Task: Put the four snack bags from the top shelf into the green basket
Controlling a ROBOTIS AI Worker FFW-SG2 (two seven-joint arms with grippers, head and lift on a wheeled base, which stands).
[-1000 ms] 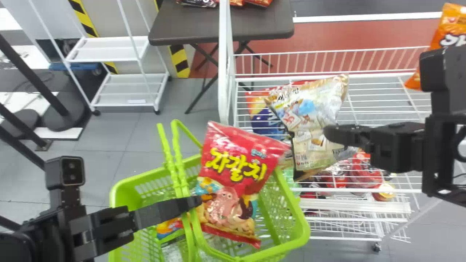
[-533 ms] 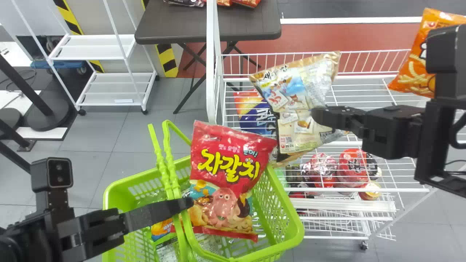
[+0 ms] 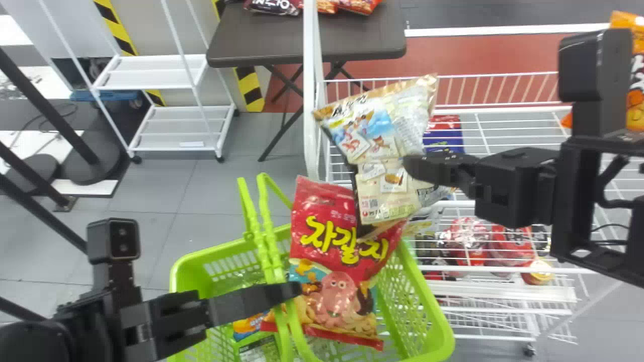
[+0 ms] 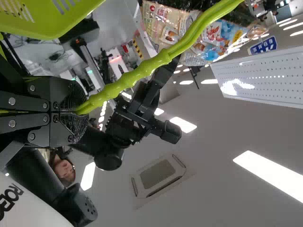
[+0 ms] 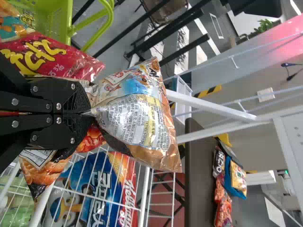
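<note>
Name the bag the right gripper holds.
The beige bag, gathered where it's pinched; the red bag is in the basket, the blue one in the rack.

Two grippers, one left gripper (image 3: 299, 288) and one right gripper (image 3: 408, 167); one green basket (image 3: 436, 311) with two handles (image 3: 271, 236); one red snack bag (image 3: 322, 226), one beige snack bag (image 3: 387, 146) and one orange snack bag (image 3: 636, 103); one dark table (image 3: 282, 42) bearing at least three packets (image 3: 271, 6); one white cart (image 3: 176, 128) with two shelves (image 3: 151, 78); one wire rack (image 3: 503, 270)
</note>
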